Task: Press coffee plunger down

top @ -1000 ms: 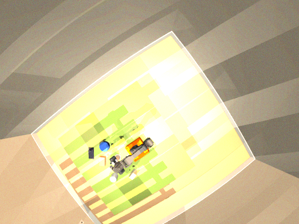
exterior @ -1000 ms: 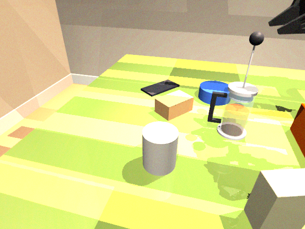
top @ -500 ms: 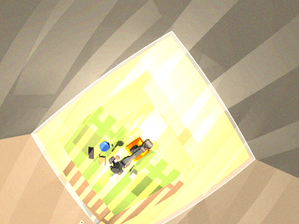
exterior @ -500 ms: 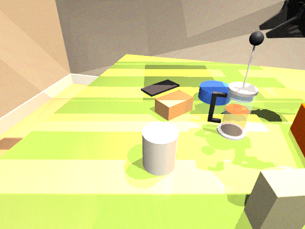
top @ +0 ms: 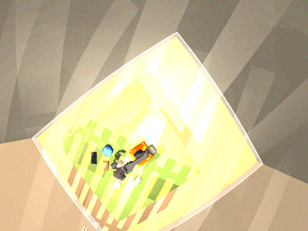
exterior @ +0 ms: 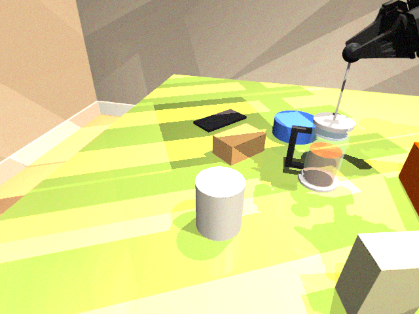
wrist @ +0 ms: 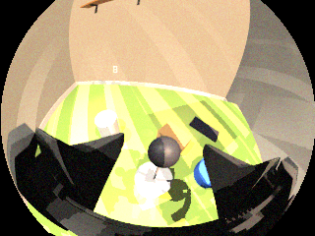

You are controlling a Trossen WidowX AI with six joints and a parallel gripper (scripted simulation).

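Observation:
The coffee press [exterior: 321, 167] is a clear glass beaker with a black handle [exterior: 293, 146]. It stands upright on the green-yellow table [exterior: 101, 203]. Its white lid is at the top, and an orange disc shows inside the glass. A thin rod [exterior: 341, 91] rises from the lid to the black ball knob [exterior: 350, 53] [wrist: 164, 151], which is still high. My gripper [exterior: 353, 50] [wrist: 165, 144] [top: 119, 167] is at the knob's height, with one finger on each side of it. The fingers stand wide apart and clear of the ball.
A blue disc [exterior: 291, 125] [top: 107, 150] lies just behind the press. A brown wedge block [exterior: 238, 146] and a black flat slab [exterior: 220, 120] lie to its left. A white cylinder [exterior: 220, 203] stands in front. An orange block [exterior: 411, 175] is at the right edge and a pale box [exterior: 378, 273] at the front right.

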